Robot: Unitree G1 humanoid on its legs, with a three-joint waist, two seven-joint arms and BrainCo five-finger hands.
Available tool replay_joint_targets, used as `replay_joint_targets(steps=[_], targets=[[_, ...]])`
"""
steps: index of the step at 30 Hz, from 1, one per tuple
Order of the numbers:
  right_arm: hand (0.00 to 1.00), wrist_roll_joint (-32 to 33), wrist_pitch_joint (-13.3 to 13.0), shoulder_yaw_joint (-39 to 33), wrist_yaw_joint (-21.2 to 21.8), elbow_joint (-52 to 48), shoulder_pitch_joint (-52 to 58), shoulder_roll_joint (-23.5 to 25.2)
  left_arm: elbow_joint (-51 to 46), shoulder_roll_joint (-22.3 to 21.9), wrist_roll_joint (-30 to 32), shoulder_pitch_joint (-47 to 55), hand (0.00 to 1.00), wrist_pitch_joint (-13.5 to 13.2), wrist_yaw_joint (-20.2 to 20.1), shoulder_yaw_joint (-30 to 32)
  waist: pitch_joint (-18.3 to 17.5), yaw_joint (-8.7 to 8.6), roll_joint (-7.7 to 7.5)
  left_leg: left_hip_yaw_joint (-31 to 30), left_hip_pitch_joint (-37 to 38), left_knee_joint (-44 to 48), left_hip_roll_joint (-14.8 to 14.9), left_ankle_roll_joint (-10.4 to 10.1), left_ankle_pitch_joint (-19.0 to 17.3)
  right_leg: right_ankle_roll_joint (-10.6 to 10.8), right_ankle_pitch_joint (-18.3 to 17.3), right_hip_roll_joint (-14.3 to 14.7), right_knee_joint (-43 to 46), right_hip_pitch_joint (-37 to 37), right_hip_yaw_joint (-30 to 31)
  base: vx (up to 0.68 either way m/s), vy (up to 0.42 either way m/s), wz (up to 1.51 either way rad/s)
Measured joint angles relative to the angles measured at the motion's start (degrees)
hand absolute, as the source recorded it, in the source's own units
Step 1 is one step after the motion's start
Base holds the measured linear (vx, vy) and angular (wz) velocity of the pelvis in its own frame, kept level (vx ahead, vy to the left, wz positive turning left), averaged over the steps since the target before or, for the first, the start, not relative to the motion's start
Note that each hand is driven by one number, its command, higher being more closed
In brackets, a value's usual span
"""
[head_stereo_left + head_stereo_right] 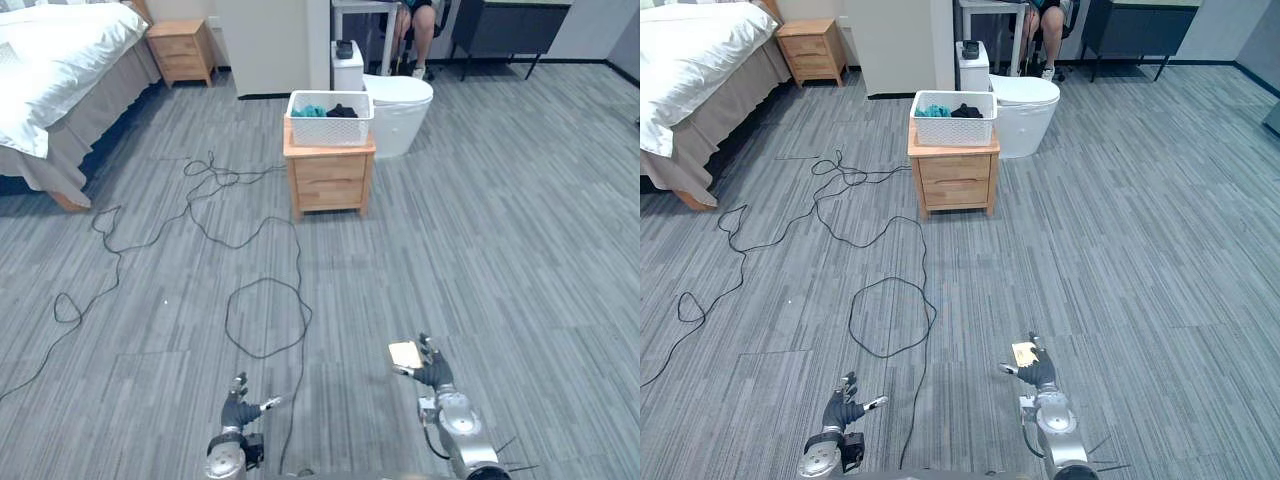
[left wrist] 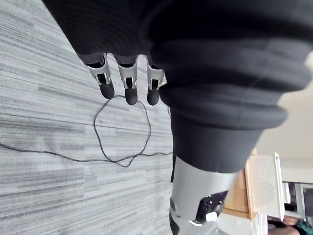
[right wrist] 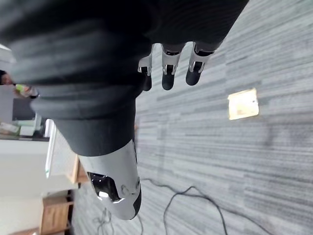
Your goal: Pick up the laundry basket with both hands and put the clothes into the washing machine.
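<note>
White perforated plastic laundry basket on wooden nightstand.
It covers the top edge to edge; left hand and right hand hang open, empty.

Silver-grey forearms, black ribbed wrist covers, left robot hand and right robot hand with silver fingers, dark tips.

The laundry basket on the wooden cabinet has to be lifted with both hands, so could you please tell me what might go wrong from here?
1. The laundry basket covers nearly the whole top of the wooden cabinet, so an uneven lift might tip it and spill the clothes.
2. The left hand and right hand are open and far from it; the approach could end off-centre, against the white fixture close by the cabinet.
</note>
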Motion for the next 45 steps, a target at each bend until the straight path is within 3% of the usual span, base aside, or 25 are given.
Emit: replay_joint_targets(steps=[7, 13, 20, 25, 27, 29, 30, 32, 34, 36, 37, 38, 39, 40, 41, 42, 43, 44, 45], targets=[[0.00, 4.5, 0.1, -4.8, 0.3, 1.1, 1.7, -1.2, 0.3, 0.6, 0.0, 1.1, 0.00, 0.1, -0.1, 2.2, 0.2, -0.06, -0.07, -0.1, -1.2, -1.7, -0.3, 0.0, 1.2, 0.4, -0.3, -0.1, -1.2, -1.6, -0.9, -0.12, -0.040, 0.00], [0.00, 12.0, 0.0, -11.1, 0.6, 1.2, 5.0, -2.3, -0.2, 0.5, 0.2, 3.5, 0.00, 0.6, -0.1, 4.4, 0.4, -0.07, -0.38, -1.5, -1.9, -1.7, -0.3, 0.0, 1.2, 0.7, -0.5, -0.2, -1.9, -1.4, -2.5, 0.02, -0.027, 0.12], [0.00, 15.4, 0.0, -12.8, 1.6, 1.7, 3.9, -2.1, -2.1, 0.5, 1.2, 3.5, 0.00, 0.9, -0.2, 4.6, 1.5, 0.03, -0.88, -1.9, -2.1, -1.4, -0.6, 0.3, 1.4, 0.9, -0.7, -0.5, -2.1, -0.9, -3.7, 0.08, -0.009, 0.07], [0.00, 17.2, 0.0, -13.0, 1.3, 1.7, 2.0, -1.9, -4.9, 0.4, 1.2, 3.3, 0.00, 0.9, -0.1, 4.6, 2.0, 0.13, -0.82, -1.2, -3.1, -0.1, -1.2, 1.4, -1.2, 1.7, -2.4, -1.3, -1.0, -1.8, -3.7, 0.07, 0.026, -0.03], [0.00, 17.7, 0.0, -13.0, 1.1, 1.7, 0.6, -1.9, -6.9, 0.2, 1.1, 3.5, 0.00, 0.9, -0.1, 4.5, 2.6, 0.40, -0.74, 0.0, -5.8, 5.3, -1.1, 1.8, -5.2, 2.7, -6.0, -2.4, 5.4, -5.3, -2.7, 0.09, 0.050, -0.27], [0.00, 17.7, 0.0, -12.7, 1.1, 1.7, -0.8, -2.0, -7.7, 0.2, 0.8, 3.9, 0.00, 0.9, -0.1, 4.1, 3.5, 0.67, -0.17, 1.5, -7.4, 11.6, -1.0, 2.4, -10.9, 4.8, -10.5, -4.2, 19.1, -10.9, -2.0, 0.10, 0.072, -0.42], [0.00, 17.7, 0.0, -12.5, 1.1, 1.7, -0.8, -1.9, -7.7, 0.2, 0.4, 3.9, 0.00, 0.9, -0.1, 3.9, 3.5, 0.81, 0.07, 1.5, -7.3, 12.7, -0.9, 2.6, -12.1, 5.3, -10.8, -4.7, 23.2, -12.3, -2.4, 0.12, 0.119, -0.26], [0.00, 17.7, 0.0, -10.8, 1.1, 1.4, -0.3, -1.4, -7.7, 1.1, -0.3, 3.4, 0.00, 0.9, 0.0, 3.0, 4.9, 0.21, -0.11, 0.7, -4.0, 15.4, -1.2, 4.1, -15.3, 5.9, -11.1, -7.8, 43.3, -19.7, -4.0, 0.24, 0.117, 0.08], [0.00, 17.6, 0.1, -9.0, 1.2, 1.4, 0.0, -1.2, -7.7, 2.6, -0.6, 3.2, 0.00, 0.9, 0.1, 1.8, 5.4, -0.20, 0.07, 0.0, -1.9, 16.3, -1.0, 4.2, -17.1, 5.1, -13.7, -9.0, 47.1, -23.5, -5.2, 0.35, 0.067, 0.18], [0.00, 17.6, 0.1, -7.5, 1.2, 1.0, -0.4, -1.7, -7.6, 3.1, -0.7, 2.0, 0.00, 1.0, 0.2, 1.5, 5.8, -0.46, -0.06, -1.4, 0.6, 14.7, -0.5, 4.0, -17.3, 4.4, -14.5, -8.8, 42.9, -27.2, -8.1, 0.49, 0.024, 0.22], [0.00, 17.5, 0.1, -6.9, 1.4, 1.0, -1.1, -2.3, -7.6, 2.9, -0.8, 0.9, 0.00, 1.0, 0.2, 1.5, 6.6, -0.73, 0.72, -1.7, 1.9, 13.8, 0.9, 3.7, -17.1, 3.8, -14.1, -8.0, 38.0, -28.3, -10.0, 0.51, -0.030, 0.33], [0.00, 17.5, 0.0, -6.1, 1.4, 1.0, -2.3, -3.2, -7.4, 2.5, -1.0, -0.4, 0.00, 0.9, 0.3, 1.5, 7.9, -1.34, 1.85, -2.0, 4.0, 12.8, 3.0, 1.8, -16.8, 2.7, -11.1, -5.8, 30.0, -29.4, -12.1, 0.53, -0.047, 0.38], [0.00, 17.5, 0.0, -5.3, 1.4, 0.9, -2.8, -3.7, -7.3, 2.6, -1.1, -1.3, 0.00, 0.9, 0.5, 1.4, 8.3, -1.68, 2.02, -2.3, 6.1, 11.5, 3.7, -0.6, -16.3, 2.4, -5.4, -4.0, 20.6, -30.6, -12.7, 0.56, -0.057, 0.29], [0.00, 17.5, 0.0, -5.0, 1.5, 0.8, -2.8, -3.7, -7.0, 2.7, -1.1, -1.7, 0.00, 0.8, 0.7, 1.4, 8.2, -1.67, 1.59, -2.2, 7.3, 10.8, 3.7, -1.9, -16.4, 1.6, -2.4, -3.4, 16.4, -31.1, -12.6, 0.78, -0.129, 0.29], [0.00, 17.2, 0.0, -4.2, 1.6, 0.7, -2.0, -3.9, -6.2, 2.9, -1.1, -1.6, 0.00, 0.8, 1.1, 1.5, 7.7, -1.80, 0.31, -2.8, 10.2, 10.6, 3.5, -4.3, -17.8, -1.3, 3.7, -2.5, 12.2, -31.8, -12.4, 0.71, -0.155, 0.32], [0.00, 16.9, 0.0, -3.9, 1.6, 0.5, -1.4, -4.0, -6.1, 2.9, -1.1, -1.6, 0.00, 0.8, 1.0, 1.5, 7.3, -2.10, -0.48, -3.4, 11.3, 11.2, 3.3, -5.3, -18.4, -4.9, 7.8, -2.8, 13.3, -32.0, -11.6, 0.87, -0.197, 0.27], [0.00, 16.7, 0.2, -3.9, 1.7, 0.4, -1.7, -4.9, -5.1, 1.5, -1.1, -2.3, 0.00, 0.9, 1.1, 1.6, 7.6, -2.16, 1.41, -3.5, 11.8, 13.2, 5.2, -6.3, -18.9, -7.2, 7.6, -1.8, 18.2, -33.1, -12.2, 0.57, -0.146, 0.17], [0.00, 15.9, 0.5, -3.8, 1.7, -0.2, -2.4, -4.5, -5.0, 1.2, -1.1, -2.5, 0.00, 0.9, 0.9, 1.6, 7.7, -2.47, 2.19, -3.2, 8.6, 19.8, 6.5, -10.5, -16.2, -7.9, 3.8, -1.7, 21.8, -33.6, -12.6, 0.70, -0.217, -0.07], [0.00, 14.7, 0.6, -3.4, 2.0, -1.4, -2.5, -4.2, -4.6, 0.6, -1.1, -2.4, 0.00, 0.9, 0.9, 1.8, 7.8, -2.24, 2.32, -2.6, 4.7, 29.2, 7.3, -11.4, -9.7, -8.2, 0.8, -1.2, 22.4, -32.1, -12.2, 0.56, -0.212, -0.10]])
